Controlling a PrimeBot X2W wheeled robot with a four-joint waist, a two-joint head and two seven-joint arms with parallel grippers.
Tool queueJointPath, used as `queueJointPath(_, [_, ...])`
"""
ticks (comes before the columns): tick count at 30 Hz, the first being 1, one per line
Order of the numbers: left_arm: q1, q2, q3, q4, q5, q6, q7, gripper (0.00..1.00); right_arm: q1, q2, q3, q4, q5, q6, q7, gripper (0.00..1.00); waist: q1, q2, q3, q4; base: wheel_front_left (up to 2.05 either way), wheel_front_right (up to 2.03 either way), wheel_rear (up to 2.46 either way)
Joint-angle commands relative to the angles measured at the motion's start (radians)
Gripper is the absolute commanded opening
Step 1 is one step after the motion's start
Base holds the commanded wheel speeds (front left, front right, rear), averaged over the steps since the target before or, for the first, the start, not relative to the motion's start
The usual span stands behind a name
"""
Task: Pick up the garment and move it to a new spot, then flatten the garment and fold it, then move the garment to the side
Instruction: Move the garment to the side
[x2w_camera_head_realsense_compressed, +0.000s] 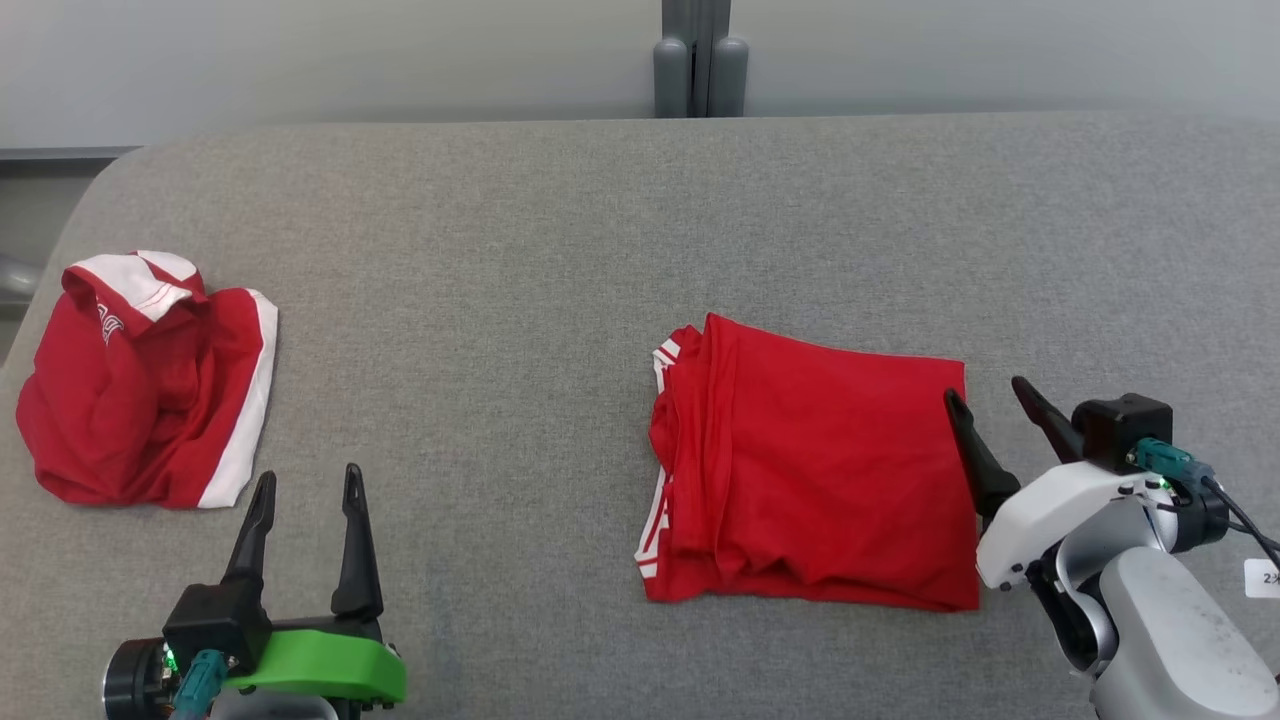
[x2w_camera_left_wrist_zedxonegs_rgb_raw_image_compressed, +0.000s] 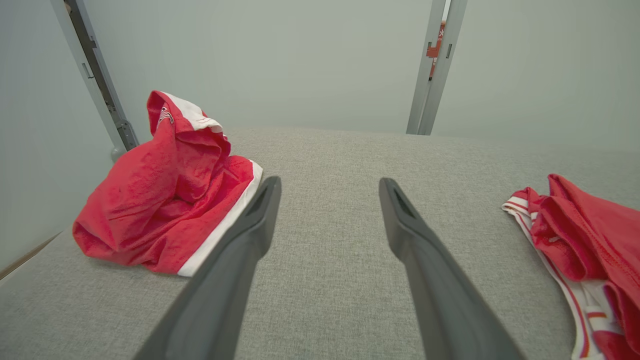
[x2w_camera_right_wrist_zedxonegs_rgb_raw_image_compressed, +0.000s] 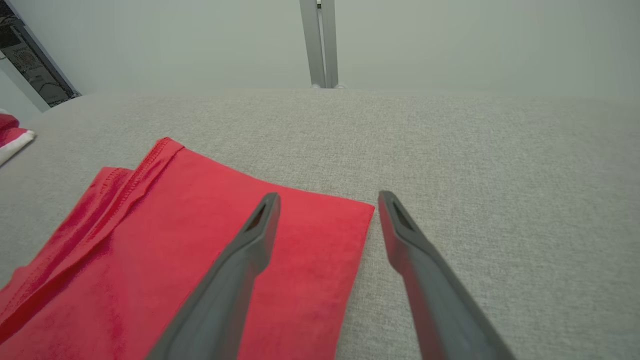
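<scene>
A red garment (x2w_camera_head_realsense_compressed: 810, 470) lies folded into a neat rectangle on the grey fabric surface (x2w_camera_head_realsense_compressed: 560, 250), right of centre, with white-striped trim at its left edge. My right gripper (x2w_camera_head_realsense_compressed: 984, 390) is open at its far right corner. In the right wrist view this gripper (x2w_camera_right_wrist_zedxonegs_rgb_raw_image_compressed: 328, 195) has one finger over the red cloth (x2w_camera_right_wrist_zedxonegs_rgb_raw_image_compressed: 200, 260) and the other over bare surface, holding nothing. A second red garment with white bands (x2w_camera_head_realsense_compressed: 140, 390) sits crumpled at the far left. My left gripper (x2w_camera_head_realsense_compressed: 308, 475) stands open just right of it, empty, as the left wrist view (x2w_camera_left_wrist_zedxonegs_rgb_raw_image_compressed: 330, 182) confirms.
The crumpled heap (x2w_camera_left_wrist_zedxonegs_rgb_raw_image_compressed: 160, 200) lies close to the surface's rounded left edge. A grey post (x2w_camera_head_realsense_compressed: 700, 60) stands behind the far edge against a pale wall. Bare grey fabric stretches between the two garments and across the back.
</scene>
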Motion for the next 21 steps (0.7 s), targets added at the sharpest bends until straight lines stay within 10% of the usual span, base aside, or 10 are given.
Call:
queueJointPath(1, [-0.023,0.001,-0.002,-0.003,0.001,0.005,0.000,1.00,-0.001,0.005,-0.003,0.026,0.013,-0.001,-0.008,1.00,0.0000,0.0000,0.015,0.001,0.00,0.00,0.00])
queueJointPath(15, [-0.067,-0.001,-0.031,-0.001,-0.010,0.018,0.000,1.00,-0.042,0.071,0.055,0.244,0.067,-0.001,-0.031,0.97,0.0000,0.0000,0.080,0.002,0.00,0.00,0.00])
queueJointPath(16, [-0.067,-0.001,-0.033,0.000,-0.011,0.019,0.000,1.00,-0.047,0.076,0.063,0.254,0.076,-0.001,-0.033,0.44,0.0000,0.0000,0.082,0.002,0.00,0.00,0.00])
queueJointPath(18, [-0.068,-0.001,-0.036,-0.001,-0.014,0.021,0.000,1.00,-0.053,0.076,0.074,0.265,0.088,-0.001,-0.044,0.04,0.0000,0.0000,0.086,0.002,0.00,0.00,0.00])
queueJointPath(21, [-0.075,-0.001,-0.041,-0.003,-0.020,0.028,0.000,1.00,-0.077,0.057,0.086,0.273,0.102,-0.001,-0.063,0.00,0.0000,0.0000,0.095,0.002,0.00,0.00,0.00])
